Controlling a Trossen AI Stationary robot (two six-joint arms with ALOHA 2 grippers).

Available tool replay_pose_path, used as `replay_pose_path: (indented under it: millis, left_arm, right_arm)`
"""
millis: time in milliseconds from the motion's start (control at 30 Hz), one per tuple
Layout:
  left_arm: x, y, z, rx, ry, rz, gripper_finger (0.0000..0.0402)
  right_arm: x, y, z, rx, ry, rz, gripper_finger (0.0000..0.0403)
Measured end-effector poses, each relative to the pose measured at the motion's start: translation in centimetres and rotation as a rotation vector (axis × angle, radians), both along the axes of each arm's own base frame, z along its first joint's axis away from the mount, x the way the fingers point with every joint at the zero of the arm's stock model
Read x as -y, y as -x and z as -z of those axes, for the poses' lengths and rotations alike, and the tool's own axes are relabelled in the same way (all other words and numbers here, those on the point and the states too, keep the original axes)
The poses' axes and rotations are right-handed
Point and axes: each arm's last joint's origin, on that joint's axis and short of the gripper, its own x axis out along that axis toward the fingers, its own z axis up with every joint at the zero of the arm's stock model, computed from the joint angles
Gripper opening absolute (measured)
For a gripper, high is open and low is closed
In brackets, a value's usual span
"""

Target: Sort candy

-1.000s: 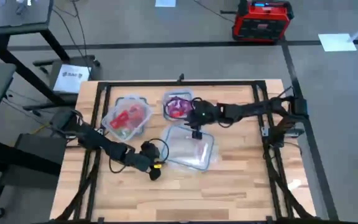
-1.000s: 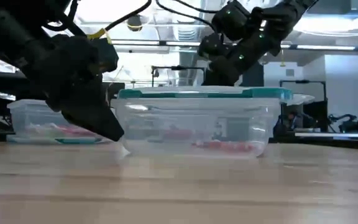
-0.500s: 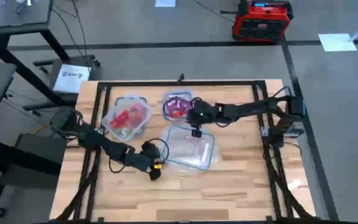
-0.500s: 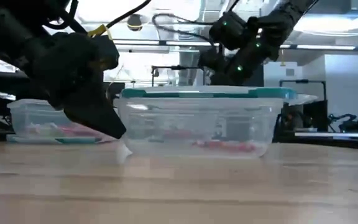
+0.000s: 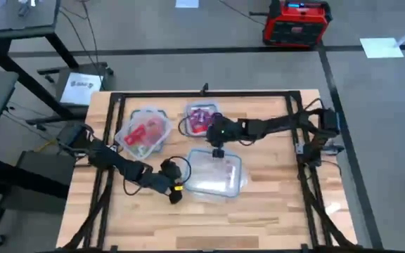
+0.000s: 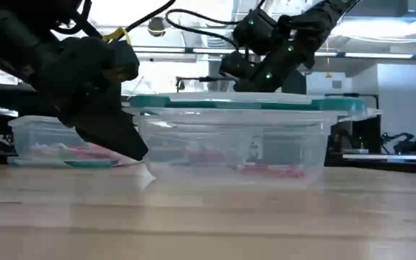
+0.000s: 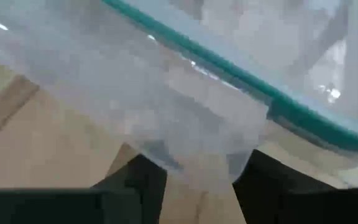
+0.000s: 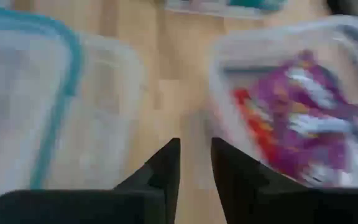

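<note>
Red candy (image 5: pixel 145 131) fills a clear tub at the far left. Purple candy (image 5: pixel 202 118) (image 8: pixel 297 118) lies in a second tub beside it. A larger clear tub with a teal-rimmed lid (image 5: pixel 216 176) (image 6: pixel 230 144) stands nearer on the table. My left gripper (image 5: pixel 178 191) (image 6: pixel 139 153) is at that tub's near left corner, part open. My right gripper (image 5: pixel 218 151) (image 8: pixel 194 152) hangs over the strip of table between the large tub's far edge and the purple-candy tub. Its fingers stand a narrow gap apart with nothing between them. My left gripper has its two fingers apart around the large tub's clear corner flap (image 7: pixel 197 146), below the teal rim. The fingers (image 6: pixel 132 144) slant down at it from the table's left. The tub rests on its base on the table.
Black frame rails (image 5: pixel 111 119) run along the table's edges and far side. Bare wood (image 5: pixel 273 204) lies to the right of and nearer than the large tub. A red box (image 5: pixel 295 22) stands on the floor beyond the far edge.
My right gripper has shifted a little toward the table's left, above the large tub's far edge. The large tub has turned slightly on the table: its far end has swung nearer, while the corner at my left gripper has stayed put.
</note>
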Motion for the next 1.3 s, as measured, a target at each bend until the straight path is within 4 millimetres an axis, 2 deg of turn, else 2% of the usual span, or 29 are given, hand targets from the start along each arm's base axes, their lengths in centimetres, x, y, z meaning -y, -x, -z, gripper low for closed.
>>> replay_pose_path:
  millis: [100,200,300,433,567,667,767,833,933,1100,1300]
  left_arm:
    - [0.0,0.0,0.0,-0.003,-0.001,0.0,0.0146]
    - [0.0,0.0,0.0,-0.005,0.001,-0.001,0.0146]
    - [0.0,0.0,0.0,-0.005,0.008,-0.004,0.0146]
    - [0.0,0.0,0.1,-0.008,0.015,0.002,0.0146]
    - [0.0,0.0,0.1,-0.009,0.018,0.006,0.0146]
    - [0.1,0.0,0.1,-0.009,0.02,0.007,0.0146]
    - [0.1,0.0,0.1,-0.009,0.018,0.009,0.0146]
    - [0.1,0.0,0.1,-0.009,0.018,0.009,0.0146]
    - [0.1,0.0,0.1,-0.008,0.018,0.008,0.0146]
    - [0.1,0.0,0.0,-0.006,0.026,0.004,0.0146]
    - [0.1,0.0,0.1,-0.012,0.038,0.016,0.0146]
  right_arm:
    - [0.2,0.9,-2.1,-0.017,0.004,0.026,0.0077]
    - [-0.9,2.5,-4.5,-0.024,-0.072,0.052,0.0077]
    - [-3.8,4.4,-6.3,-0.055,-0.201,0.004,0.0077]
    - [-9.0,7.7,-6.8,-0.117,-0.308,-0.025,0.0076]
    - [-14.5,10.7,-6.0,-0.129,-0.432,-0.043,0.0074]
    - [-18.1,12.5,-4.2,-0.187,-0.524,-0.049,0.0074]
    - [-20.9,13.1,-2.1,-0.238,-0.547,-0.036,0.0074]
    - [-22.1,12.8,-0.8,-0.268,-0.54,-0.018,0.0074]
    - [-22.8,11.9,1.0,-0.305,-0.501,0.008,0.0074]
    - [-22.0,9.9,2.6,-0.33,-0.454,0.068,0.0074]
    - [-19.9,8.4,1.1,-0.289,-0.462,0.115,0.0074]
